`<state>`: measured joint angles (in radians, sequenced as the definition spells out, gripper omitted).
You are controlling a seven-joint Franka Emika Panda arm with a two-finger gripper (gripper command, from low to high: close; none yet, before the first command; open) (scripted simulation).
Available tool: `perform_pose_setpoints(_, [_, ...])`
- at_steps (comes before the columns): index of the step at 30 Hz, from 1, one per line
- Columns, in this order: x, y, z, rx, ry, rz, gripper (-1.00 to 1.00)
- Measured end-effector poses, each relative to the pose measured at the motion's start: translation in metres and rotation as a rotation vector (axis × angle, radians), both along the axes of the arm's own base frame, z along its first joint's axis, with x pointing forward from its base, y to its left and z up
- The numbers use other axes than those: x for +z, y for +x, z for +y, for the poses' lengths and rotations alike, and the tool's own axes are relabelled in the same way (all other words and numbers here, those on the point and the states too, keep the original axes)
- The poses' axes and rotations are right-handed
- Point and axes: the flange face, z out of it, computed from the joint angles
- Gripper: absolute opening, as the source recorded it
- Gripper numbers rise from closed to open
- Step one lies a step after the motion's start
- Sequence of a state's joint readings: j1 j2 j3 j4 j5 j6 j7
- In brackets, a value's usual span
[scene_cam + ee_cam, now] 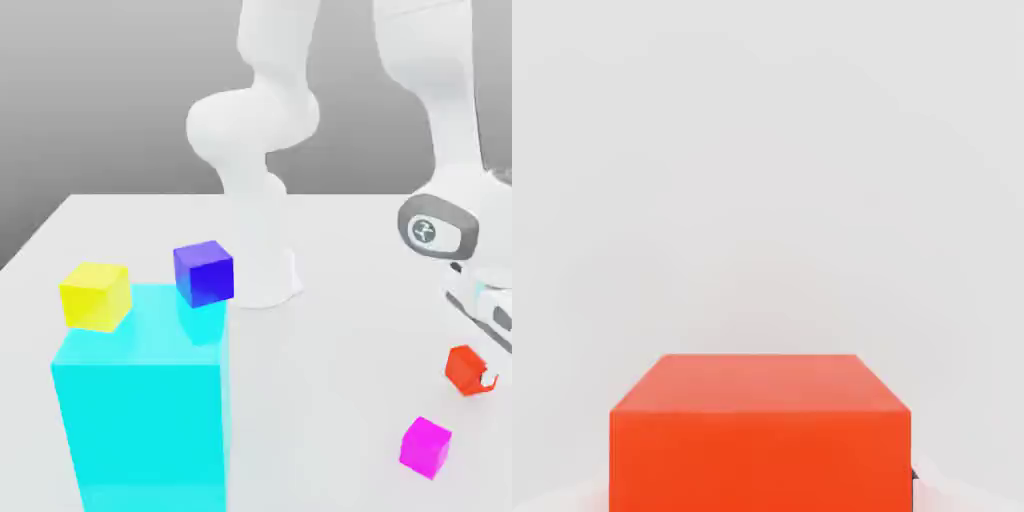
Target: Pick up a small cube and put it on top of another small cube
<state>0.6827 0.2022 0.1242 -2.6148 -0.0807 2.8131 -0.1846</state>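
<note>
The small orange-red cube (462,365) is low over the white table at the exterior view's right, and it looms close in the hand view (760,440). My gripper (478,375) reaches down to it from the right edge and is shut on it, with one fingertip (490,381) showing beside the cube. The cube hides the rest of the fingers. A magenta cube (426,446) of about the same size rests on the table just in front of the held cube, a short gap away.
A big cyan block (150,400) stands at the front left. A yellow cube (96,295) and a blue cube (203,273) sit at its far top edge; whether on it or behind it I cannot tell. The arm's white base (262,270) stands mid-table.
</note>
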Motion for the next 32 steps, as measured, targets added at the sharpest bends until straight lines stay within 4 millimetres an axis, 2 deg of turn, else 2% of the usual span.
perform_pose_setpoints(1, [0.012,0.004,-0.003,-0.012,0.000,0.000,-1.00])
perform_pose_setpoints(3, [0.038,0.028,-0.023,-0.083,0.002,0.000,-1.00])
perform_pose_setpoints(4, [0.052,0.046,-0.041,-0.144,0.002,0.000,-1.00])
perform_pose_setpoints(7, [0.094,0.080,-0.086,-0.271,0.005,0.000,-1.00])
perform_pose_setpoints(10, [0.136,0.101,-0.130,-0.384,0.006,-0.001,-1.00])
perform_pose_setpoints(13, [0.177,0.114,-0.187,-0.514,0.006,-0.002,-1.00])
perform_pose_setpoints(17, [0.230,0.114,-0.269,-0.699,0.005,-0.002,-1.00])
perform_pose_setpoints(21, [0.278,0.090,-0.352,-0.891,0.004,0.001,-1.00])
perform_pose_setpoints(22, [0.278,0.084,-0.364,-0.921,0.004,0.001,-1.00])
perform_pose_setpoints(23, [0.271,0.082,-0.371,-0.936,0.003,0.002,-1.00])
perform_pose_setpoints(25, [0.246,0.080,-0.375,-0.947,0.003,0.002,-1.00])
perform_pose_setpoints(26, [0.234,0.079,-0.376,-0.949,0.004,0.002,1.00])
perform_pose_setpoints(31, [0.234,0.079,-0.376,-0.949,0.004,0.002,1.00])
perform_pose_setpoints(32, [0.227,0.079,-0.376,-0.950,0.003,0.001,1.00])
